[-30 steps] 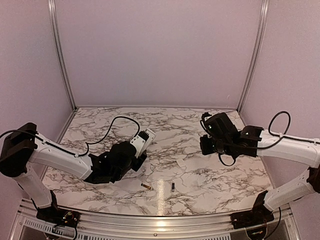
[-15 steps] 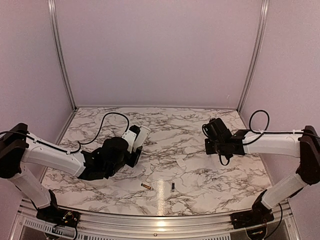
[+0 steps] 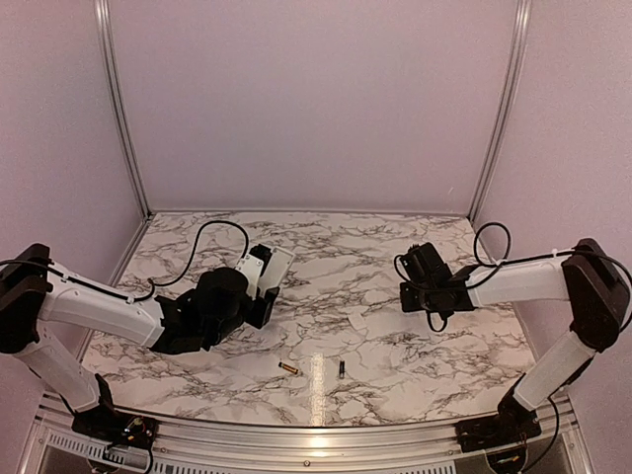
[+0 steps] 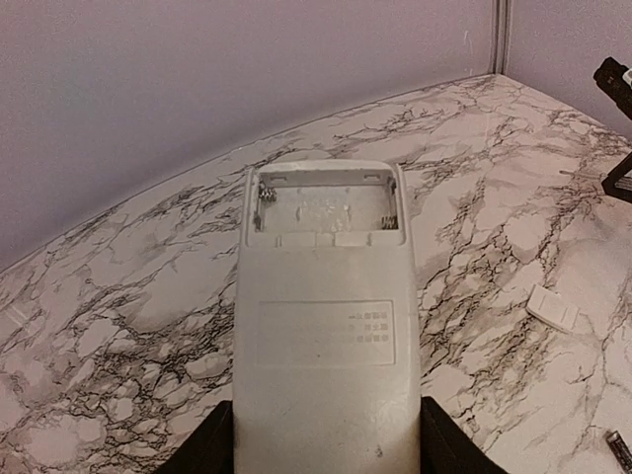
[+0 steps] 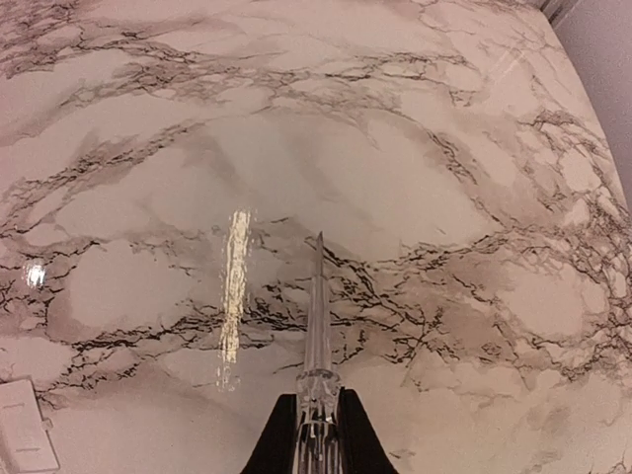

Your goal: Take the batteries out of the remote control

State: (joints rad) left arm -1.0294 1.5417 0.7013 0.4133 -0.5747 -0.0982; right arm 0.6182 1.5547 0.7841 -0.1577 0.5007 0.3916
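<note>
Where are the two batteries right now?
In the top view both lie on the marble table near its front edge: the gold-brown battery left of the dark battery, well clear of the remote in the left hand.

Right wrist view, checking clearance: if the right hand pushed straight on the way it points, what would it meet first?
Probably bare marble table: the right hand, shut on a clear rod, has nothing else ahead, though depth is unclear.
</note>
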